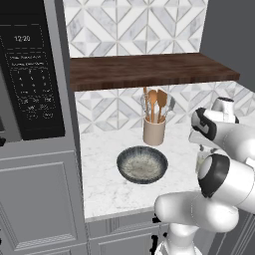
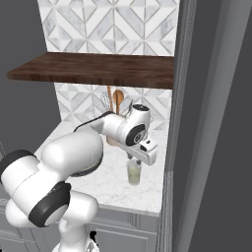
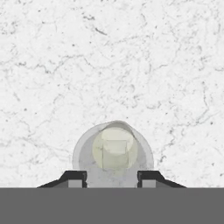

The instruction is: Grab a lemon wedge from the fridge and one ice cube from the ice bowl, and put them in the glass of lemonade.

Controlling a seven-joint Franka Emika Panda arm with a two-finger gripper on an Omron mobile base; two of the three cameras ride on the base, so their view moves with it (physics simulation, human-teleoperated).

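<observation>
The glass of lemonade [image 2: 134,173] is a small see-through cup with a pale yellow-green drink in it. It stands straight up on the white marble counter [image 2: 110,189], so its long way runs up and down with the open mouth on top. In the hand view the glass of lemonade [image 3: 114,151] shows from right above as a round ring with a pale yellow circle inside. A soft, squarish pale lump sits in the middle of the drink, but it is too blurry to tell what it is.

The gripper [image 3: 112,177] hangs right over the glass, at 6 o'clock in the hand view. Its two dark fingertips [image 3: 74,177] stand apart, one on each side of the glass rim, and nothing is between them. In the right base view the gripper [image 2: 135,160] sits just above the glass, and the fingertips show below the white hand there.

The ice bowl [image 1: 142,164] is wide, round and shallow, with a dark rim and a speckled grey-white inside. It rests flat on the counter, at about 9 o'clock from the arm in the left base view. Any ice in it is too hard to make out.

A beige pot of wooden spoons [image 1: 154,130] stands just behind the bowl, at its 12 o'clock. In the left base view the big white arm covers the glass.
</observation>
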